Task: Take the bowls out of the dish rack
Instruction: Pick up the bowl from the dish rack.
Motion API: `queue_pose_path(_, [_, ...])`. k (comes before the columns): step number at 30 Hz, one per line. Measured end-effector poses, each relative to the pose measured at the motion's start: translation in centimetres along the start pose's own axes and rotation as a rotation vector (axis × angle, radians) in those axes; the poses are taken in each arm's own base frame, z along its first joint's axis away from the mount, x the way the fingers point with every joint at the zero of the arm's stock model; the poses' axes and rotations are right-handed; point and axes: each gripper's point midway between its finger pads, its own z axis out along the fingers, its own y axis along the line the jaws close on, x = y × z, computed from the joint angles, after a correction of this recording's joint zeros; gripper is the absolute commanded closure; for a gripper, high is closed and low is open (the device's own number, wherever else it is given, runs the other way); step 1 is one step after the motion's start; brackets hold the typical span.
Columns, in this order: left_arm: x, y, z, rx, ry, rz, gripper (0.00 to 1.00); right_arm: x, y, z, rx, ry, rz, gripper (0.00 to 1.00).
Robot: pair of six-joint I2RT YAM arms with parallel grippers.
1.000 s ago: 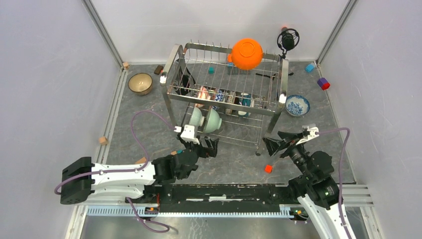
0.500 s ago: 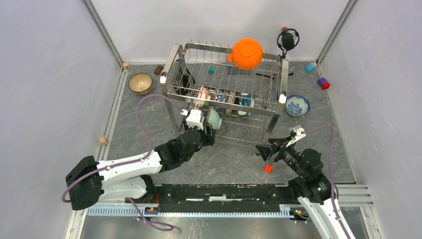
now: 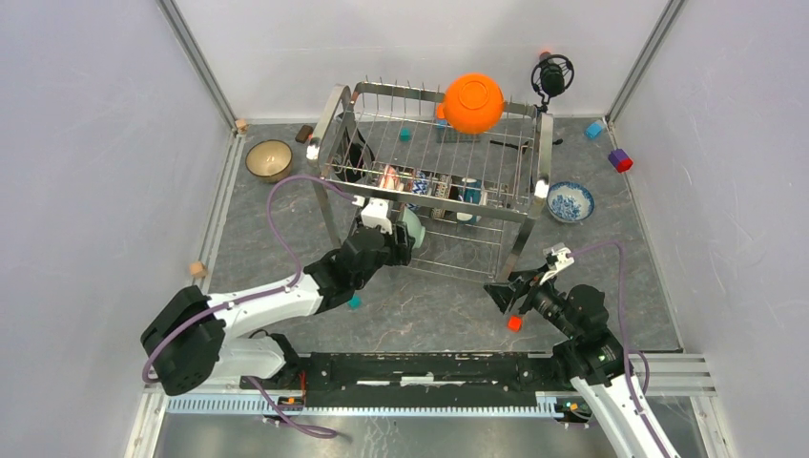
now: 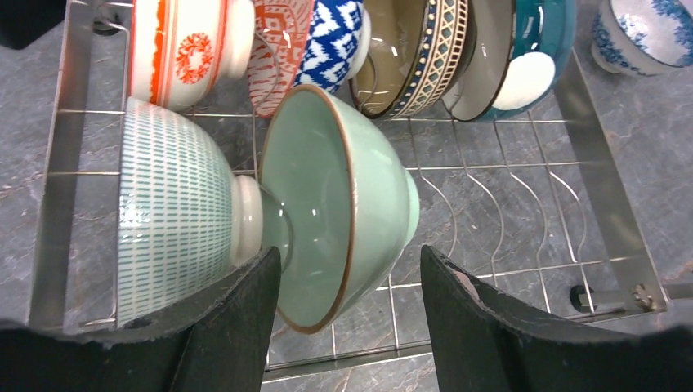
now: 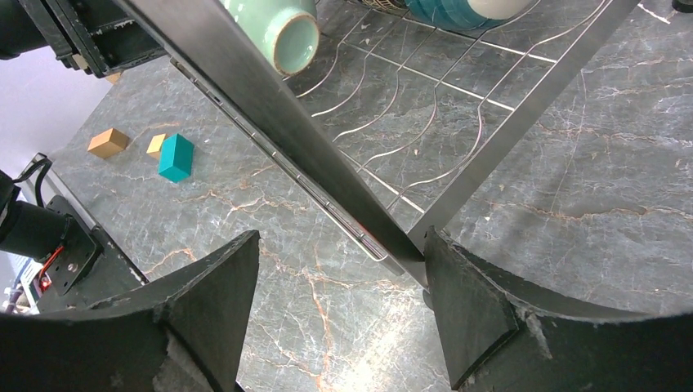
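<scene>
The dish rack point(image 3: 496, 211) stands mid-table with an orange bowl point(image 3: 473, 102) on its top tier. A row of patterned bowls point(image 3: 429, 183) stands on edge behind the front rail. On the lower tier a pale green bowl point(image 4: 327, 196) stands on edge against a striped bowl point(image 4: 167, 196). My left gripper point(image 4: 351, 318) is open, its jaws either side of the green bowl's lower rim. The right finger is clear of the bowl. My right gripper point(image 5: 339, 302) is open over bare table, its right finger beside the rack's front right leg point(image 5: 507, 139).
A brown-gold bowl point(image 3: 269, 159) sits on the table left of the rack and a blue-and-white bowl point(image 3: 570, 201) sits to its right. A black microphone point(image 3: 551, 74) stands behind. Small blocks lie about: orange-red point(image 3: 514, 322), teal point(image 3: 354, 301), purple point(image 3: 620, 159).
My left arm has reached forward into the lower tier and its jaws have narrowed around the green bowl. My right gripper has moved left toward the rack's leg.
</scene>
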Motion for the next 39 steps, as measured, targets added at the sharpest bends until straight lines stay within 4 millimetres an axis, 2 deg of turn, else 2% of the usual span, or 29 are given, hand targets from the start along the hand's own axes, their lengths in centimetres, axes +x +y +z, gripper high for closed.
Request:
queue_pose_path(8, [-0.4,-1.2,0.5,0.083,-0.001,-0.022,0.39,0.0,0.1,0.1,-0.007,-0.004,-0.002,0.22])
queue_pose_path(17, [-0.7,-1.2,0.7,0.124,0.007,-0.035,0.51,0.0,0.5,0.1,-0.03,-0.002,-0.005,0.23])
queue_pose_path(27, [-0.6,-1.2,1.6,0.126,-0.008,-0.043,0.55,0.0,0.5,0.1,-0.03,-0.002,-0.005,0.24])
queue_pose_path(35, [-0.3,-1.2,1.7,0.152,-0.033,-0.054,0.76,0.0,0.5,0.1,-0.03,-0.002,-0.005,0.24])
queue_pose_path(39, [-0.7,-1.4,1.6,0.176,-0.06,-0.064,0.83,0.1,0.7,0.1,-0.038,0.003,0.001,0.24])
